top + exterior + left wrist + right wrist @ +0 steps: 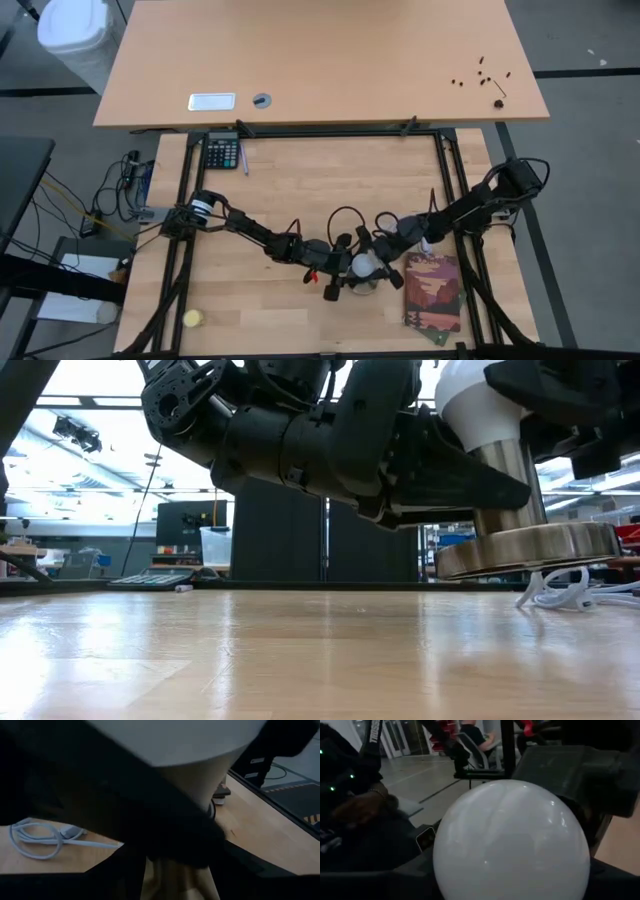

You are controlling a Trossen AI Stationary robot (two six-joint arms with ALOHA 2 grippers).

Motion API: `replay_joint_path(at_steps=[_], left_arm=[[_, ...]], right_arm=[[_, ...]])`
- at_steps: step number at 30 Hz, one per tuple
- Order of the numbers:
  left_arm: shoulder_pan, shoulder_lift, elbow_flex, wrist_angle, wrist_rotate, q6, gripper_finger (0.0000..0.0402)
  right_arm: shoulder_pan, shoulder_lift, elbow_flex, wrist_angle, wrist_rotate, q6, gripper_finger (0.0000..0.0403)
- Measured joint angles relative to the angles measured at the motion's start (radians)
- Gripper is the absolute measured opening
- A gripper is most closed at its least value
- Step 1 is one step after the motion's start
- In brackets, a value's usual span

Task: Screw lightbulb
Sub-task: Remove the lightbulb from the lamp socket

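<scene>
The white frosted lightbulb [362, 265] stands upright on the round metallic socket disc [540, 548], right of the table's middle. Its dome fills the right wrist view [512, 840]. A silver neck [508, 475] joins the bulb to the disc. My left gripper [345, 268] comes from the left and is shut at that neck. My right gripper [378, 258] comes from the right and is opening around the bulb's dome [480, 400]. The disc looks tilted in the low view. I cannot tell whether it rests on the table. My left gripper comes about level from the table's left. One dark finger [470, 485] lies against the silver neck just below the bulb's white cone [200, 785]. The other finger is hidden behind the neck. The neck stands upright. My right gripper is letting go of the bulb's white dome [512, 840] from the table's right side, about level. Its dark fingers [575, 415] flank the dome. The bulb hides the contact points in the wrist view. The bulb stands upright, its base down in the socket.
A white cord [560, 592] lies coiled on the table beside the socket. A picture card [433, 292] lies right of the grippers. A small yellow ball [193, 318] sits at the near left, and a calculator [221, 152] at the far left. A person [475, 735] shows beyond the table.
</scene>
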Motion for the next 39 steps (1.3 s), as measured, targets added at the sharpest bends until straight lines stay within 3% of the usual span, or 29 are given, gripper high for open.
replay_joint_path(at_steps=[10,16,22,31,35,39], left_arm=[[-0.002,0.000,0.000,-0.013,0.003,0.008,0.0190],[-0.002,0.000,-0.002,-0.019,-0.012,0.005,0.0190],[-0.002,0.002,-0.003,-0.025,-0.093,-0.001,0.0190],[-0.002,0.002,-0.004,-0.024,-0.287,-0.049,0.0190],[-0.003,0.002,-0.004,-0.025,-0.389,-0.080,0.0190],[-0.004,0.002,-0.004,-0.025,-0.480,-0.081,0.0190]], right_arm=[[-0.007,0.000,-0.001,-0.009,-0.029,0.104,0.0286],[-0.007,-0.002,-0.001,-0.026,0.025,0.118,0.0315],[-0.005,-0.072,-0.001,-0.185,0.127,0.106,0.0326],[0.122,-0.228,-0.001,-0.424,0.577,0.093,0.0327],[0.182,-0.216,-0.001,-0.425,0.778,0.120,0.0327],[0.205,-0.167,0.006,-0.419,0.892,0.180,0.0327]])
